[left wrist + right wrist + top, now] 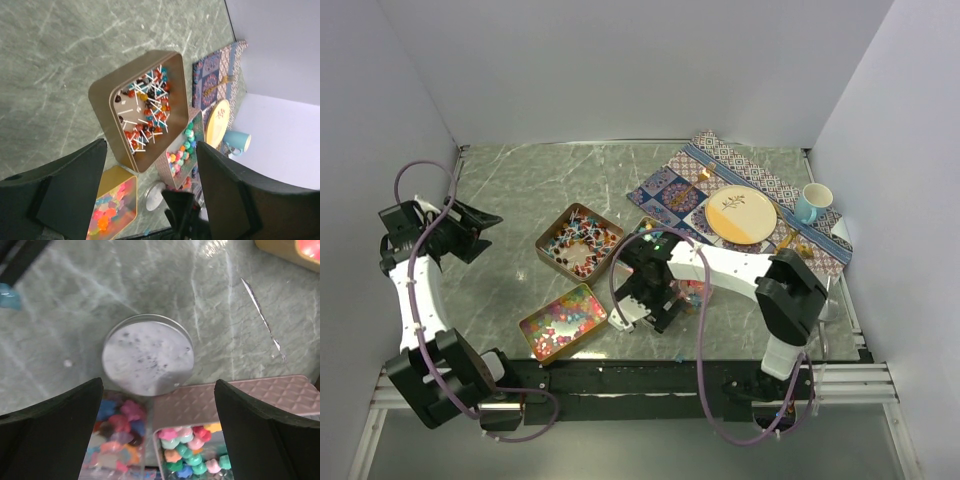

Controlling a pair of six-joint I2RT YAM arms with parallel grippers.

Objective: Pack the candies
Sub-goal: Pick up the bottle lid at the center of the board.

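Hovering with right jaws spread, empty, over the round lid (148, 360) near six o'clock, likely to cap the box (107, 450) of candies (125, 412) beside it, with left jaws spread, idle at nine o'clock.

Grey-green marble table (520, 190). Near ctr: square copper tin (542, 247) w/ stick sweets (582, 240). At its 7 o'clock, a second tin (523, 326) of small bright candies (563, 322). Patterned mat (720, 155) at 2 o'clock (far-right corner). Round lid (148, 354) lies flat just beside a pink quilted box (225, 395). Loose blue piece (9, 296) at the lid's 5 o'clock.
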